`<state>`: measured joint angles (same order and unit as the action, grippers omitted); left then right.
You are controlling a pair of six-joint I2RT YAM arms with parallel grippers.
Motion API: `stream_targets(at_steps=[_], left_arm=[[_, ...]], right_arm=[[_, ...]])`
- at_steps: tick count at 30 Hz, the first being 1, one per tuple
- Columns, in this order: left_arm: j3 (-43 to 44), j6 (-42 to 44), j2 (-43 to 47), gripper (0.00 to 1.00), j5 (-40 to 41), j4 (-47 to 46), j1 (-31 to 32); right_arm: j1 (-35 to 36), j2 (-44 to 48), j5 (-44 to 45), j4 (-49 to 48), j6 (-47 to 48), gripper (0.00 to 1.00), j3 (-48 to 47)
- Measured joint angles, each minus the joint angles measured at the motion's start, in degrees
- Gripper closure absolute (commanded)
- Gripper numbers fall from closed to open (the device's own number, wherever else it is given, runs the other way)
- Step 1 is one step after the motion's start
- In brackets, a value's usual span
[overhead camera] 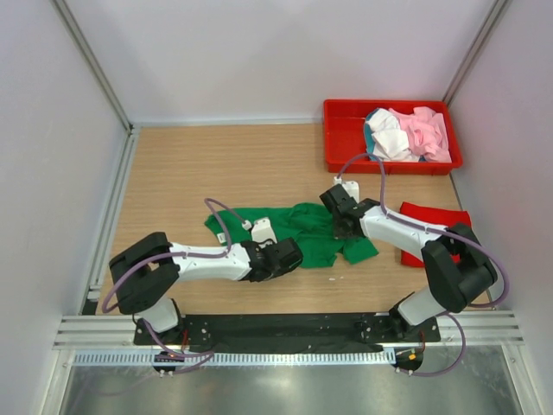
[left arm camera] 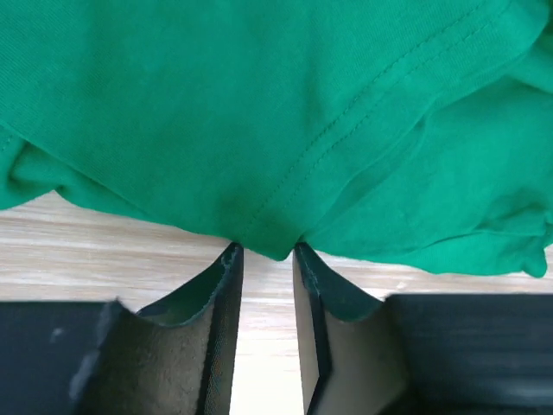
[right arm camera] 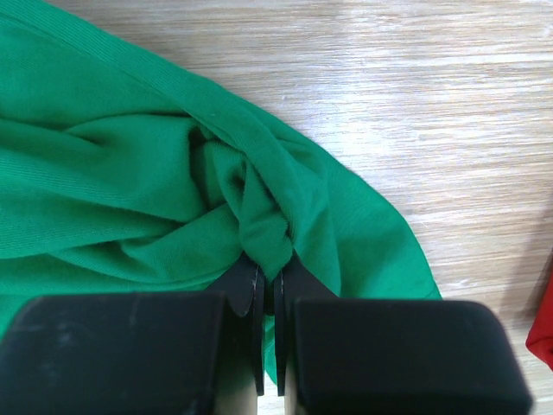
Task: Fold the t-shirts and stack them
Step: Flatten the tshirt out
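A bright green t-shirt (overhead camera: 311, 232) lies crumpled on the wooden table at the middle. My left gripper (overhead camera: 289, 256) is at its near edge. In the left wrist view the jaws stand a little apart, and the left gripper (left arm camera: 263, 251) has a small fold of the green t-shirt's (left arm camera: 259, 112) hem between its tips. My right gripper (overhead camera: 342, 216) is over the shirt's right side. In the right wrist view the right gripper (right arm camera: 268, 270) is shut on a bunched fold of the green t-shirt (right arm camera: 130, 190). A folded red t-shirt (overhead camera: 432, 226) lies at the right, partly under my right arm.
A red plastic tray (overhead camera: 342, 138) at the back right holds crumpled pale pink (overhead camera: 425, 130), white (overhead camera: 389, 138) and teal shirts. White walls with metal rails enclose the table. A corner of the red t-shirt (right arm camera: 544, 333) shows at the right wrist view's edge.
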<state>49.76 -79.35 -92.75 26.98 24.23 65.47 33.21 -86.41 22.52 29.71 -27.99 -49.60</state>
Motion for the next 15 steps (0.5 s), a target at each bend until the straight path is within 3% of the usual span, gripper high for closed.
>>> stream_targets(at_steps=[4,10,15], left_arm=[[0.26,-0.42,-0.50,0.98,0.57,0.24,-0.33],[1.57,-1.18,1.05,1.00,1.95,6.08,-0.76],[3.04,0.63,13.88,1.00,4.57,14.43,-1.07]], right_arm=[[0.00,-0.24,0.00,-0.09,0.00,0.99,0.00],[0.00,-0.20,-0.87,-0.07,-0.20,0.99,0.02],[0.96,3.32,-5.25,-0.85,-2.25,0.99,3.54]])
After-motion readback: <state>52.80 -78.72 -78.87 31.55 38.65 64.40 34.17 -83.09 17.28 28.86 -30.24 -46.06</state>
